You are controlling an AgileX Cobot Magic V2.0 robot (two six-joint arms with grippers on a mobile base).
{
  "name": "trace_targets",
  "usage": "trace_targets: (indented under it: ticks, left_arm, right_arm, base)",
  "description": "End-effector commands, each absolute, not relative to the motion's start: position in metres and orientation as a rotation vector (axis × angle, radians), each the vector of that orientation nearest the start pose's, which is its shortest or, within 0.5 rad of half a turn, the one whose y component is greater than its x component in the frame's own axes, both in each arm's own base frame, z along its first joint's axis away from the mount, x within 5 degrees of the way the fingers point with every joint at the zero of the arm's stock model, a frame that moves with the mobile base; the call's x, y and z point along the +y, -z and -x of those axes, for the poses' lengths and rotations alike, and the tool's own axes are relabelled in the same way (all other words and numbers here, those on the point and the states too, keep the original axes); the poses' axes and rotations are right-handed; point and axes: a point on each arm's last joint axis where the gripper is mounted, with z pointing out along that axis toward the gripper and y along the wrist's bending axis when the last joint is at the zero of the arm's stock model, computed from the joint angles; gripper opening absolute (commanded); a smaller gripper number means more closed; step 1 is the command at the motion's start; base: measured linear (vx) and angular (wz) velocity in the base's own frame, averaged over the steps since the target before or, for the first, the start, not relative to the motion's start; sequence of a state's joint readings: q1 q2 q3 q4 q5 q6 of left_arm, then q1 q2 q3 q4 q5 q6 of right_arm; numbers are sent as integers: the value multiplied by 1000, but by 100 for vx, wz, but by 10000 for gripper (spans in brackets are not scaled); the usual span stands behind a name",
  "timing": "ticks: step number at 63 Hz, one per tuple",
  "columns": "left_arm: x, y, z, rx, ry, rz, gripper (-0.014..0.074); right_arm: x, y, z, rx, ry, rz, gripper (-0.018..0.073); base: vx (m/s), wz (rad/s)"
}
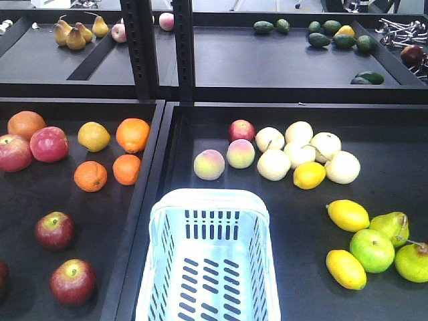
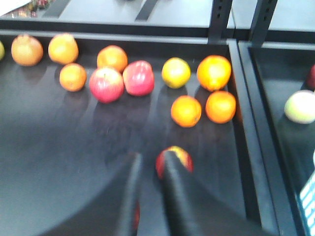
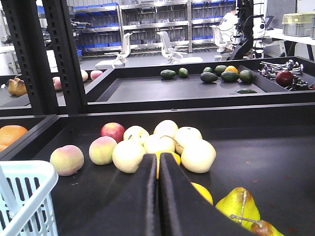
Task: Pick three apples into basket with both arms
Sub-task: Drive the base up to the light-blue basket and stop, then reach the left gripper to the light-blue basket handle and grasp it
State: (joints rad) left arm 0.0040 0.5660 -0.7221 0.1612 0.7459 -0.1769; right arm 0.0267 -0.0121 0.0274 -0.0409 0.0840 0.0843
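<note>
Black left gripper (image 2: 151, 157), left of the basket (image 1: 208, 195): fingers slightly parted, pinching nothing, tips just short of a dark apple (image 2: 176, 158). Black right gripper (image 3: 157, 158), right of basket: fingers pressed together, gripping nothing. Left of basket, outside it, all three: nearest apple (image 1: 72, 281), edge-cut apple (image 1: 2, 277), farthest apple (image 1: 54, 230). Farther back, still left of basket, oranges (image 1: 90, 176).

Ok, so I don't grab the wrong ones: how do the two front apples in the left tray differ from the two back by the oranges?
The front apples are dark maroon with yellow-green round the stem; the back apples are brighter pink-red. The front apples lie apart; the back apples touch. Sizes look alike.
</note>
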Motion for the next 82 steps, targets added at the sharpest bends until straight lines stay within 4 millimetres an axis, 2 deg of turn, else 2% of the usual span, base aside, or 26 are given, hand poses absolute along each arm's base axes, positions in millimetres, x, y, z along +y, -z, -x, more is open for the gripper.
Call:
trace_targets:
  ticks: [1,7,12,16,22,35,50,66,82]
  left_arm:
    - [11,-358,-101,2010,-87,124,365]
    - [12,-354,-99,2052,-98,130,554]
    - [12,-353,-99,2064,-95,138,673]
    - [12,-353,-99,2061,-98,135,734]
    - [12,-353,-101,2070,-147,51,726]
    - [0,-353,-115,2034,-218,-312,710]
    - [-18,-349,-146,1939,-299,-672,702]
    - [-58,-332,-184,1826,-257,-957,699]
    - [-107,-326,-202,1711,-179,-1178,695]
  right_arm:
    - [1,-199,-57,1524,-43,-6,-9]
    - [1,-199,-57,1524,-43,-6,-9]
    - [1,-199,-57,1524,-43,-6,-9]
    - [1,-199,-57,1524,-43,-6,-9]
    - [1,-199,-57,1524,-43,-6,-9]
    - [1,-199,-57,1524,-43,-6,-9]
    - [1,-199,-57,1524,-43,-6,-9]
    - [1,-199,-57,1524,-43,-6,-9]
    - [1,-199,-57,1524,-43,-6,-9]
  base:
    - [0,0]
    - [0,0]
    - [0,0]
    - [0,0]
    - [0,0]
    - [0,0]
    - [0,0]
    - [0,0]
    - [0,0]
